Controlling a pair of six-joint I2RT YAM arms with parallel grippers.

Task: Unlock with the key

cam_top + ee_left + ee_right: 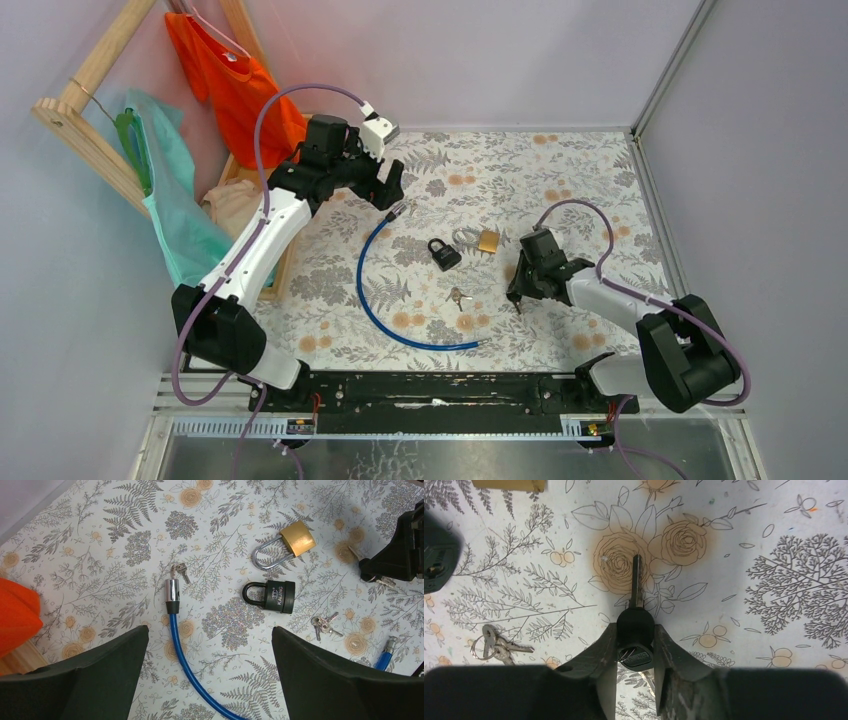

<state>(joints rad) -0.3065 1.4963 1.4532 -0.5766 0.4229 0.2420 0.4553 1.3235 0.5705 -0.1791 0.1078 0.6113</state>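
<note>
Your right gripper (635, 630) pinched the key (636, 612) by its black head, blade pointing straight ahead over the table; the black padlock (438, 562) lay to its left, while your left gripper (210, 632) hung wide open

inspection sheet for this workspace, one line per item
surface: floral-print tabletop
job's things: black-headed key pinched by its head, blade pointing forward; black padlock and brass padlock lying flat, apart, shackles look closed
clutter: silver keys on a ring; blue cable lock with keys at its end
grippers: left gripper open, holding nothing; right gripper closed on the key
cables: purple cable along each arm
surroundings: wooden rack at left with orange garment and teal garment; pale walls
</note>
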